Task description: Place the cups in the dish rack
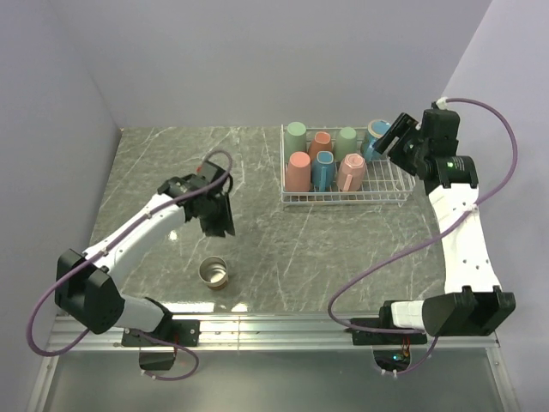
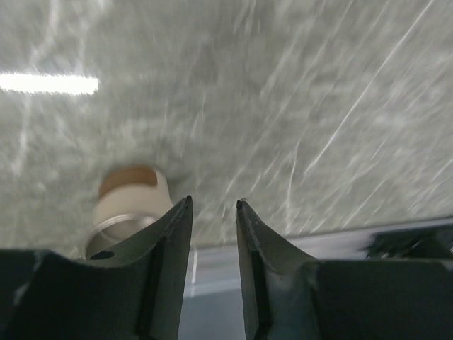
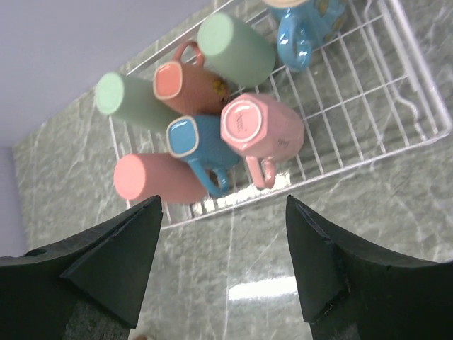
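The white wire dish rack [image 1: 386, 190] stands at the back right and holds several cups upside down or on their sides: two mint green [image 1: 296, 131], a brown mug [image 1: 321, 142], salmon pink [image 1: 299, 170], blue [image 1: 323, 169], pale pink [image 1: 351, 172] and a blue one with a tan rim round its base. A beige cup [image 1: 214, 272] with a brown base stands upright on the table near the front. My left gripper [image 1: 220, 225] hangs just behind it, jaws a narrow gap apart and empty; the beige cup [image 2: 127, 205] shows left of the fingers. My right gripper [image 1: 388, 142] hovers open over the rack's right end, holding nothing.
The dish rack [image 3: 396, 92] has bare wire floor at its right end. Grey walls close in the marble table on the left, back and right. A metal rail [image 1: 274, 326] runs along the front edge by the arm bases.
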Controlling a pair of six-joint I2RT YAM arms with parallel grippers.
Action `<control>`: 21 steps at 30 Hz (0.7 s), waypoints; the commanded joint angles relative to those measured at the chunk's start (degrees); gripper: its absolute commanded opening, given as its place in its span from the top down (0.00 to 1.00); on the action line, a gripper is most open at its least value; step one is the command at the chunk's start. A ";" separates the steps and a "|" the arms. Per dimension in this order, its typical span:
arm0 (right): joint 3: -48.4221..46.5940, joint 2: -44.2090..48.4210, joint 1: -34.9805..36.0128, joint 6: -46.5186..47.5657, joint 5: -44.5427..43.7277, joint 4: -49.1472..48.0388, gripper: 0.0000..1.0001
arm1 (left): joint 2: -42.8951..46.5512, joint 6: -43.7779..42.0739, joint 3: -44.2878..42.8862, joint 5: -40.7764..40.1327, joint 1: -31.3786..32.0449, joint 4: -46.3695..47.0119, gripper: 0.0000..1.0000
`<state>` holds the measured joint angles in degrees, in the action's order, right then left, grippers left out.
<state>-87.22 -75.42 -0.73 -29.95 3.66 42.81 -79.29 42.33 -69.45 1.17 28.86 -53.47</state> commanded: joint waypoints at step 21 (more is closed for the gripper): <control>6.36 6.86 0.47 -2.04 6.71 -2.47 0.22 | 3.71 12.78 9.33 -8.64 15.17 -9.38 0.65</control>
<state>-81.28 -69.78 -0.60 -31.92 9.82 42.46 -74.17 54.76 -61.08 -5.69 43.62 -63.48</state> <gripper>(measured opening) 0.775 0.356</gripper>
